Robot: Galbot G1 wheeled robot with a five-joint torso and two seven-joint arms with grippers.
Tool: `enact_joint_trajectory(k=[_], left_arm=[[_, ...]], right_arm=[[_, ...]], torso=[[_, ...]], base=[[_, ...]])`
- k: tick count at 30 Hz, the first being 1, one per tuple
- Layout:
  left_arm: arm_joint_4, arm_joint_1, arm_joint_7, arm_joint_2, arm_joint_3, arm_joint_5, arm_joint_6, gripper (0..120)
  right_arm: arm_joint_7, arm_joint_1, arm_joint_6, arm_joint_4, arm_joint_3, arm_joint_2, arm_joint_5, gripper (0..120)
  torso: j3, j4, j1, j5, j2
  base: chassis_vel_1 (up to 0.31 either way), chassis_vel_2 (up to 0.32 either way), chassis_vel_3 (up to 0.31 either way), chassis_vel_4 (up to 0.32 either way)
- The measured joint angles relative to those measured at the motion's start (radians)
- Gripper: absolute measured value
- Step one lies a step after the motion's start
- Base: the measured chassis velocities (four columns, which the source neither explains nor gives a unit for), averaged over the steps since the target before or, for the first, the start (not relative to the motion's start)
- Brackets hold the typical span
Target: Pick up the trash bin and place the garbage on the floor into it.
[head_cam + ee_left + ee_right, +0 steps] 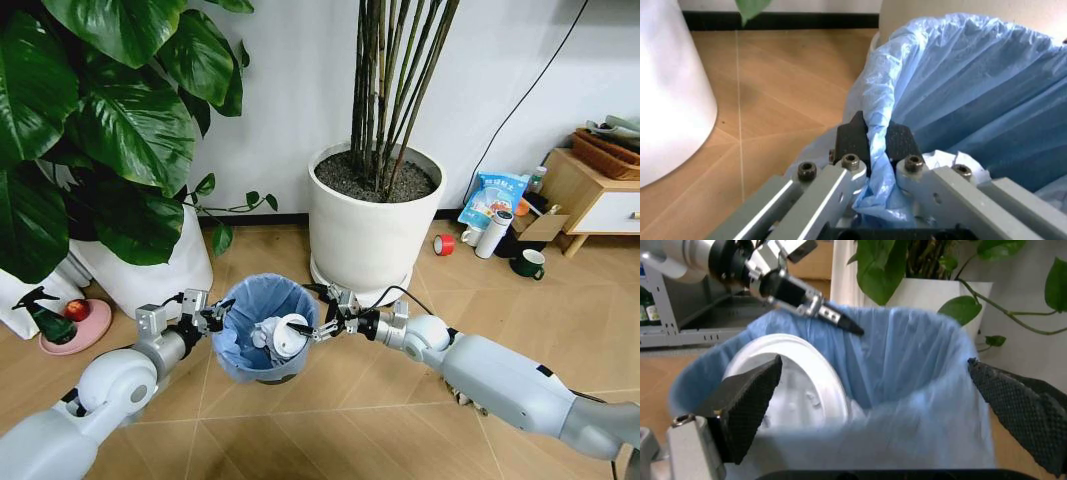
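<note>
The trash bin (262, 352), small and black with a light blue bag liner (920, 365), is held off the floor in front of me. My left gripper (217, 314) is shut on its rim, pinching the liner (870, 142) between both pads. My right gripper (304, 328) hovers over the bin's mouth, open, its fingers spread wide (873, 367). A white disc (291, 336) lies tilted inside the bin just below those fingers (797, 387). Other white litter (262, 335) rests in the bag beside it. A blue-white packet (492, 198) leans by the wall at the right.
A large white plant pot (375, 225) stands just behind the bin, and another white pot (150, 265) is at the left. A red tape roll (444, 244), a white bottle (493, 233), a green mug (527, 263) and a wooden cabinet (590, 195) are at the right. A spray bottle (40, 315) and a pink dish (75, 325) are at the left.
</note>
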Motion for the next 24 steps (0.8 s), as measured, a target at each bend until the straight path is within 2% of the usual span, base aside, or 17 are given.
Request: enact_joint_trajectory(k=[10,14,24], left_arm=[[0.001,0.01,-0.003,0.003,-0.032,-0.013,0.001,0],[0.001,0.011,0.001,0.005,-0.034,-0.016,0.001,0],[0.005,0.002,0.0,0.003,-0.025,-0.021,0.002,0]], right_arm=[[-0.005,-0.069,0.006,-0.007,0.084,-0.012,-0.024,100],[-0.006,-0.132,0.007,-0.012,0.172,-0.033,-0.041,100],[-0.018,-0.231,0.011,0.0,0.283,-0.058,-0.063,100]], torso=[[0.0,0.0001,0.0,0.0001,0.0],[0.0,-0.0001,0.0,0.0001,0.0],[0.0,0.0001,0.0,0.0001,0.0]], base=[[0.0,0.0,0.0,0.0],[0.0,0.0,0.0,0.0],[0.0,0.0,0.0,0.0]])
